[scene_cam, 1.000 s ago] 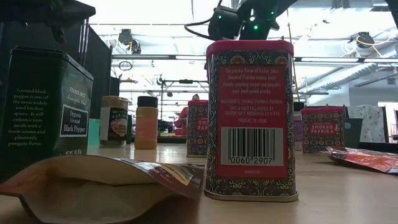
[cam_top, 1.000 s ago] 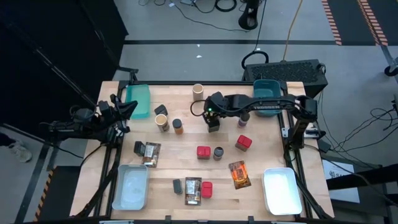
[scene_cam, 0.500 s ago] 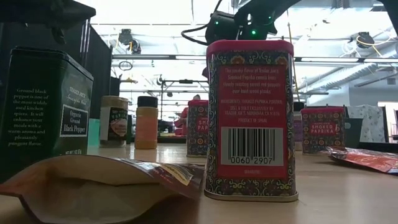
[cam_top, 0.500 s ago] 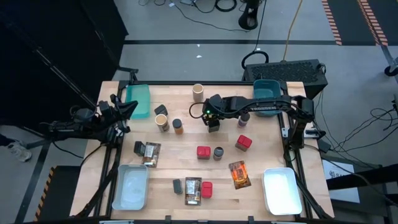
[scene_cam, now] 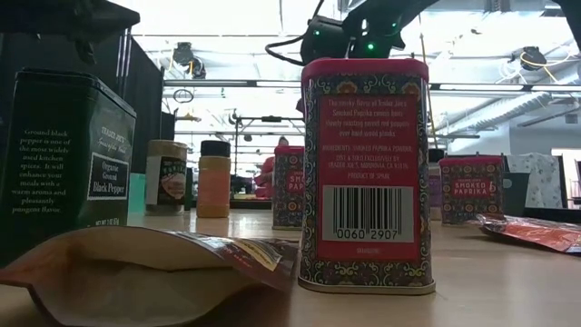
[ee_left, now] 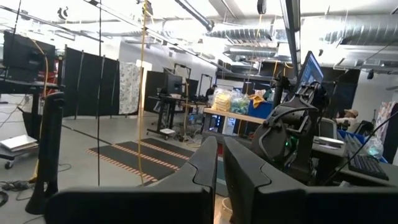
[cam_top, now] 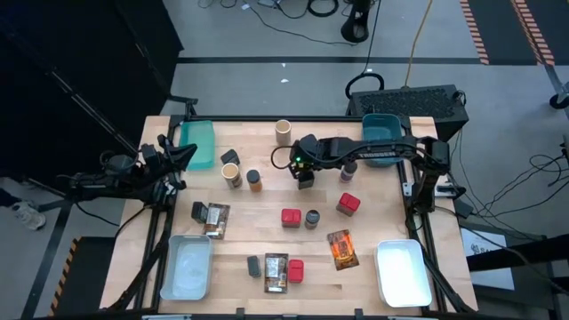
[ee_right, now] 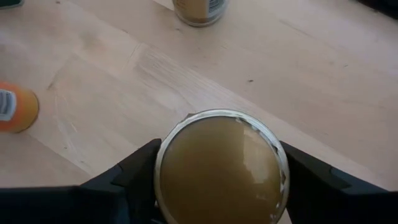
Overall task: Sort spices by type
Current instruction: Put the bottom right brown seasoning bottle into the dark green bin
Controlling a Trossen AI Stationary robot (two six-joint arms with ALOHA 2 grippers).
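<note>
Between the right gripper's [ee_right: 219,186] fingers [ee_right: 134,171] stood one tan round jar [ee_right: 221,168], both touching its sides. Beyond it lay three red tins [cam_top: 291,216] and three printed packets [cam_top: 342,248]. Left gripper [ee_left: 219,180], shut, waited well apart.

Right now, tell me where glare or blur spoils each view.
Low view: bright ceiling lights wash out the background; the near brown packet is soft. Right wrist view: the tan jar lid shows a pale sheen. Left wrist view: ceiling lights flare. High view: evenly lit.

Right gripper [cam_top: 305,177] no nearer the table's far edge than before (fingers now flanking a tan round container [ee_right: 221,167]).
</note>
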